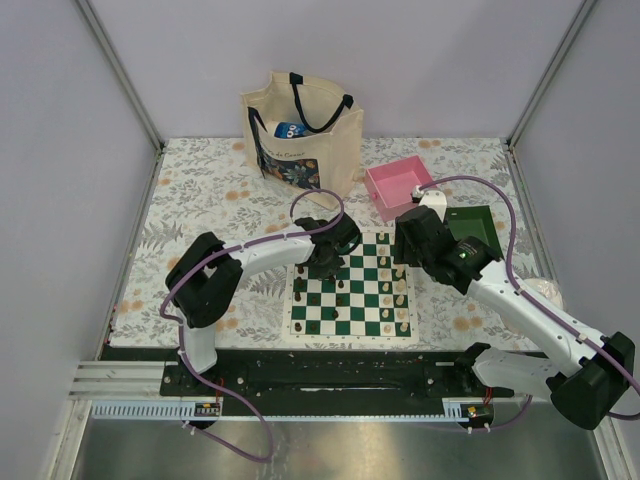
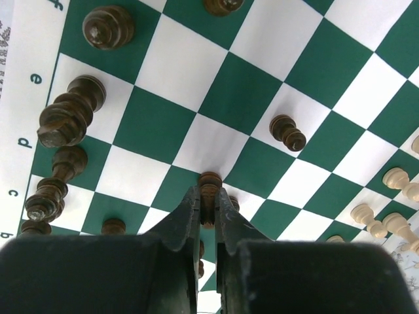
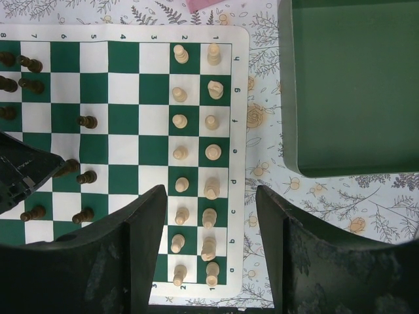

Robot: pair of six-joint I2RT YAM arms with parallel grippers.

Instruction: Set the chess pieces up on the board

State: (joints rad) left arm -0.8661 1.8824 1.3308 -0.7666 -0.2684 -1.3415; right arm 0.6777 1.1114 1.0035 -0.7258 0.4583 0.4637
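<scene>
**Left gripper pinching a dark pawn**

The left gripper [image 2: 208, 203] is clamping its narrow jaws on a dark pawn [image 2: 210, 182], which is sitting low over the green-and-white board [image 1: 350, 335] in the middle of the table. The right gripper [image 3: 208, 196] is hanging open and holding nothing, above the cream pieces [image 3: 212, 152] lining two files. Other dark pieces [image 2: 65, 118] are crowding the opposite edge.

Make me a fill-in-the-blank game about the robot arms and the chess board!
1. The left gripper is shut on a ____ chess piece, not a cream one.
2. The right gripper holds nothing, and its jaws are ____.
3. The cream pieces stand in ____ rows along one edge of the board.

Missing words: dark; open; two.
</scene>
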